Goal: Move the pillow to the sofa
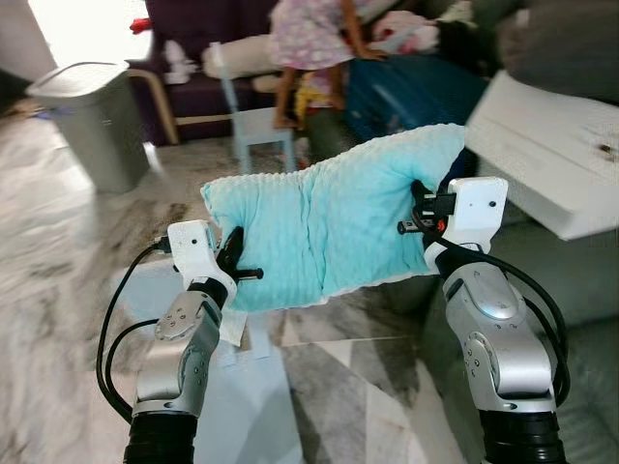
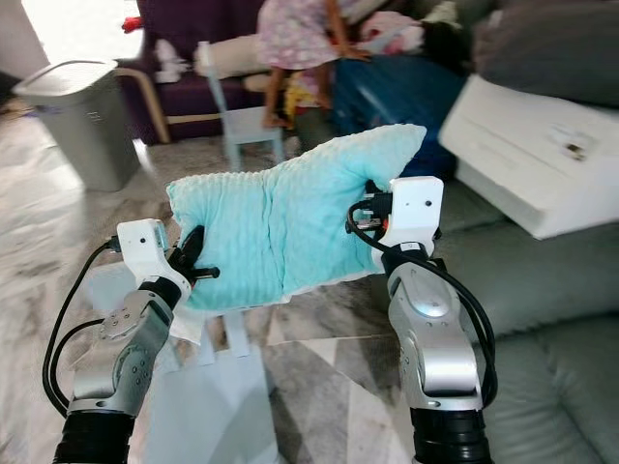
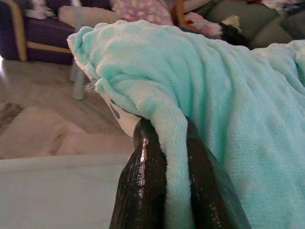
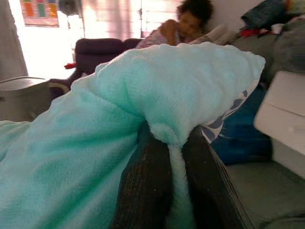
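Two silver arms rise from the lower edge of the head views, each ending at the aqua pillow [image 1: 334,217], which hangs in the air between them. At its one end the left gripper [image 3: 174,191] is clamped on a fold of the plush edge; the left wrist view shows the fabric pinched between both black fingers [image 3: 140,181], with a patch of white printed underside just beyond the fingers. At the other end the right gripper [image 4: 176,191] is likewise closed on a pinch of the pillow's corner, a blue-and-white printed backing peeking out beside it. The head views show the pillow stretched across, its right-gripper end higher than its left-gripper end.

Below the grippers lie a marble floor [image 1: 58,251] and a pale low bench [image 1: 242,406]. Just beyond the right gripper sits a grey-green sofa [image 2: 542,280] with a white box [image 2: 542,145] on it. Past the left gripper, well apart, stands a grey bin [image 1: 92,121]. Beyond the pillow are a light blue chair [image 1: 256,121], a dark purple armchair [image 4: 102,50] and a person in a floral dress [image 1: 309,39]; the right wrist view shows that person leaning toward the sofa.
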Motion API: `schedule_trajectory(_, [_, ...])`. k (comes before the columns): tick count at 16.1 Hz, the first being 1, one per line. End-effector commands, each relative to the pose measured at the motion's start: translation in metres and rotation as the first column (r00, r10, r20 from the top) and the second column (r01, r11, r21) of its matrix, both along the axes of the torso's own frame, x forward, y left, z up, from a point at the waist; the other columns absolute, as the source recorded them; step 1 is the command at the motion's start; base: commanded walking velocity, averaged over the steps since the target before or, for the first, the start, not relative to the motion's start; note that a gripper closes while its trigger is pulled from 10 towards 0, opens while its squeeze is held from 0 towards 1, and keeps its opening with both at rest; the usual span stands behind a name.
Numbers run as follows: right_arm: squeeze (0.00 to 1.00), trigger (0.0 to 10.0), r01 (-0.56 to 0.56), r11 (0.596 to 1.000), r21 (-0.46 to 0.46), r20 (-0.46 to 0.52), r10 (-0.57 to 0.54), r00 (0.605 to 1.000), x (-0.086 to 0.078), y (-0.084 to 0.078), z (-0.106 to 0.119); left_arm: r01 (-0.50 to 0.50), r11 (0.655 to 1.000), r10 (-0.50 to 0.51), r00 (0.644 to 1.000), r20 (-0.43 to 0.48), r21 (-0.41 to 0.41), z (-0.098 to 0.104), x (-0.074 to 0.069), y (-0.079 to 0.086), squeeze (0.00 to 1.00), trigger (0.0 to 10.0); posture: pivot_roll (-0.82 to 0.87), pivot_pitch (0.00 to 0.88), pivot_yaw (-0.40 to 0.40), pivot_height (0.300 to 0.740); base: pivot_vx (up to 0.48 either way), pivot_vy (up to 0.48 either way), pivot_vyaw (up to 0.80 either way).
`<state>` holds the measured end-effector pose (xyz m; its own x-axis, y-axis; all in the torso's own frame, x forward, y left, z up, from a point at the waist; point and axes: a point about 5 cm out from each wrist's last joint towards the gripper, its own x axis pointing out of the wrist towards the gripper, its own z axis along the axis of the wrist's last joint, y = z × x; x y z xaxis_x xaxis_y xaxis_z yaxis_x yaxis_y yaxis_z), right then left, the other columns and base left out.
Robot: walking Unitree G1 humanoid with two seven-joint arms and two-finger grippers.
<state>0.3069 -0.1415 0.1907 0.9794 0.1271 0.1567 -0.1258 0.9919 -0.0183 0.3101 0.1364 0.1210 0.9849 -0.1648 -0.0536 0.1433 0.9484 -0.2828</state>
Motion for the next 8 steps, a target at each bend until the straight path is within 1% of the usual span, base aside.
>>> schedule_trajectory(1, [0.00,10.0,-0.021,1.000,0.000,0.023,0.021,1.000,-0.0013,0.0033,0.0070,0.016,1.000,-0.017,0.999,0.039,0.016,0.0076,-0.0002,-0.0024,0.00,10.0,-0.22,0.000,0.020,0.740,0.000,0.000,-0.80])
schedule_trajectory(4, [0.00,10.0,-0.022,1.000,-0.001,0.028,0.022,0.999,-0.0016,0.0032,0.0075,0.021,1.000,-0.022,0.999,0.042,0.023,0.0076,-0.0003,-0.0034,0.00,10.0,-0.22,0.000,0.019,0.740,0.000,0.000,-0.80])
schedule_trajectory(8, [0.00,10.0,-0.029,1.000,-0.008,0.035,0.029,0.999,-0.0016,0.0041,0.0083,0.011,1.000,-0.012,0.999,0.038,0.018,0.0071,-0.0005,-0.0022,0.00,10.0,-0.22,0.000,0.016,0.740,0.000,0.000,0.00])
